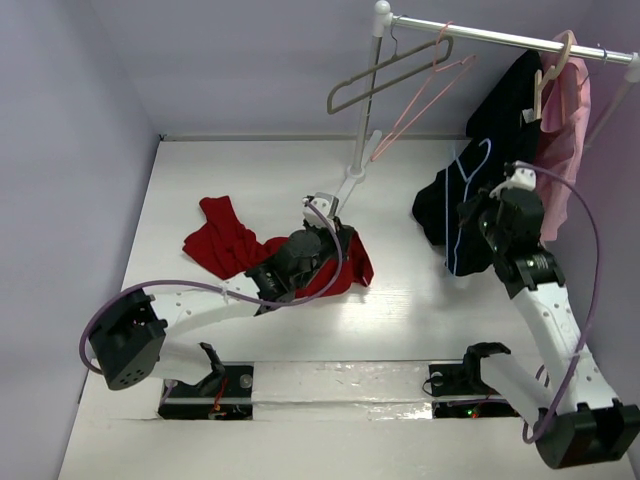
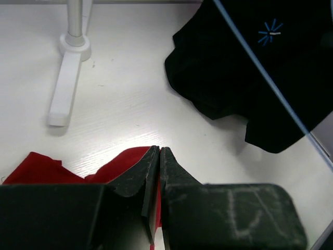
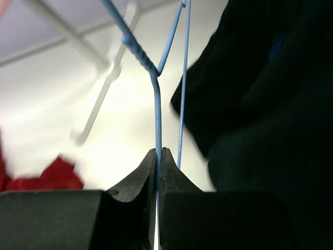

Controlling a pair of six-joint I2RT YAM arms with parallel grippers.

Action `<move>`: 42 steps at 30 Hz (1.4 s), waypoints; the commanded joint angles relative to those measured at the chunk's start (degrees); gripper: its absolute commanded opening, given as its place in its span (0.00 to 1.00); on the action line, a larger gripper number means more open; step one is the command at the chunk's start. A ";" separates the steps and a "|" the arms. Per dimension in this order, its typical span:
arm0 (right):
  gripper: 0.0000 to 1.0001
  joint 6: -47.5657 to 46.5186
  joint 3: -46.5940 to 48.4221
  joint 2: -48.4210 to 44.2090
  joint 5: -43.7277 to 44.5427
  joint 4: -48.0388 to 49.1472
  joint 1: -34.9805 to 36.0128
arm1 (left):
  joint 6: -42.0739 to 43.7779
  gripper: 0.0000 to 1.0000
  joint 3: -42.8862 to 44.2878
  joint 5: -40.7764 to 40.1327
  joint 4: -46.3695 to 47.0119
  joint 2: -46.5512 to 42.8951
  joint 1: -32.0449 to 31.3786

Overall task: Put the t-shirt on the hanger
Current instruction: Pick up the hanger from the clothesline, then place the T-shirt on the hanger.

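The t-shirt (image 1: 225,245) lies crumpled on the table (image 1: 420,310), left of centre, not on any hanger. My left gripper (image 2: 158,151) is held high over its right part, fingers pressed together at the edge of the red cloth. I cannot tell whether a fold is caught between them.

My right gripper (image 3: 158,151) is closed on the hanger (image 3: 158,120), pinching one wire just below the twisted neck. From above, that hanger (image 1: 448,230) shows against the black garment (image 1: 500,110), well apart from the t-shirt.

Surface: white, bare between the two arms. Room: pale lilac walls (image 1: 250,60) at the back and left.

A white rail (image 1: 500,35) runs across the upper right on a stand (image 1: 365,110) whose foot sits just beyond the t-shirt. On the rail hang a grey hanger (image 1: 385,75) and a pink hanger (image 1: 420,100), both without clothes, then the black garment and a pink garment (image 1: 570,130). The hem of the black garment reaches the table.

T-shirt condition: solid red, bunched, one lobe spread to the left, the rest hidden under my left arm.
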 commanded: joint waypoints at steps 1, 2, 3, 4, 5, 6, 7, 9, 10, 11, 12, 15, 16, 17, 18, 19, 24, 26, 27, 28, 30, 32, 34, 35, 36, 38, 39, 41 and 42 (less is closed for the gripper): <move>0.00 5.90 -6.96 -6.24 -10.90 1.98 -0.15 | 0.57 0.00 3.02 -1.56 0.89 -1.26 1.03; 0.00 6.61 -8.21 -7.91 -14.93 1.45 0.63 | 0.31 0.00 3.11 -1.48 0.54 -1.09 1.73; 0.00 8.44 -9.44 -11.15 -17.23 1.10 0.64 | 0.22 0.00 3.29 -1.56 0.45 -1.08 2.43; 0.00 9.33 -10.67 -12.66 -19.60 0.75 1.33 | 0.04 0.00 3.38 -1.65 0.27 -0.82 2.44; 0.00 10.12 -12.69 -14.15 -24.06 0.31 2.30 | -0.22 0.00 3.64 -1.91 -0.25 -0.73 3.22; 0.00 11.44 -13.58 -15.65 -25.76 -0.05 2.83 | -0.14 0.00 3.81 -2.17 -0.52 -0.65 3.92; 0.00 11.71 -14.28 -18.36 -27.00 -1.70 3.36 | -0.14 0.00 4.34 -2.53 -0.87 -0.30 3.93; 0.00 11.45 -15.52 -21.36 -29.55 -3.82 3.88 | -0.05 0.00 4.96 -2.97 -2.18 -0.03 5.94; 0.00 11.19 -15.69 -24.33 -30.25 -6.09 3.89 | -0.14 0.00 5.31 -3.06 -2.36 0.23 6.56; 0.00 10.92 -15.87 -25.49 -31.91 -7.16 3.89 | -0.14 0.00 5.40 -2.97 -2.80 0.32 7.18; 0.00 10.57 -15.61 -26.55 -33.06 -8.30 3.89 | -0.31 0.00 5.75 -2.79 -2.98 0.41 7.70; 0.00 9.78 -14.82 -30.42 -36.50 -12.87 3.89 | -0.49 0.00 6.62 -2.88 -4.30 0.94 8.94; 0.00 9.52 -14.64 -31.47 -37.11 -15.23 3.89 | -0.49 0.00 6.98 -2.88 -4.56 1.28 9.46; 0.00 9.43 -14.38 -33.31 -38.33 -16.47 3.89 | -0.58 0.00 7.33 -2.88 -5.08 1.46 9.47; 0.00 9.34 -14.12 -34.20 -39.04 -17.44 3.89 | -0.58 0.00 8.12 -2.88 -5.35 1.81 9.47; 0.00 9.34 -13.68 -34.99 -39.83 -18.67 3.89 | -0.49 0.00 8.56 -2.97 -5.96 2.42 9.47; 0.00 8.29 -12.79 -35.53 -43.79 -20.09 3.89 | -0.75 0.00 10.41 -2.88 -7.20 3.31 9.47; 0.00 8.11 -13.75 -35.00 -44.06 -18.51 3.89 | -1.01 0.00 10.67 -2.53 -7.46 2.87 9.47; 0.00 8.11 -14.28 -34.56 -44.41 -17.81 3.89 | -1.36 0.00 10.59 -2.09 -7.64 2.61 9.47; 0.00 8.28 -14.81 -33.69 -44.85 -15.63 3.89 | -1.54 0.00 10.24 -1.65 -7.72 1.82 9.47; 0.00 8.81 -16.30 -32.80 -45.73 -13.24 3.89 | -1.72 0.00 9.71 -1.04 -7.64 0.85 9.47; 0.00 9.42 -17.01 -31.05 -47.30 -10.43 3.89 | -1.89 0.00 8.92 -0.42 -7.55 -0.12 9.47; 0.00 9.52 -17.45 -30.08 -48.19 -9.46 3.89 | -2.24 0.00 8.74 -0.07 -7.46 -0.29 8.94; 0.00 9.34 -17.28 -30.08 -47.93 -9.45 3.89 | -2.07 0.00 8.83 0.45 -7.46 -0.12 8.94; 0.00 9.25 -17.19 -30.16 -48.10 -9.45 3.89 | -2.16 0.00 8.91 0.46 -7.46 0.06 8.94; 0.00 9.51 -17.01 -29.81 -48.63 -9.28 3.89 | -2.07 0.00 9.26 0.72 -7.11 0.58 8.32; 0.00 9.69 -17.27 -29.72 -49.06 -8.93 3.89 | -2.16 0.00 9.35 0.98 -7.02 0.76 8.32; 0.00 9.43 -17.98 -29.46 -48.28 -8.40 3.89 | -2.16 0.00 9.70 1.07 -7.02 0.50 7.19; 0.00 9.51 -18.24 -29.02 -48.28 -7.88 3.89 | -2.16 0.00 9.88 0.99 -7.11 0.41 7.18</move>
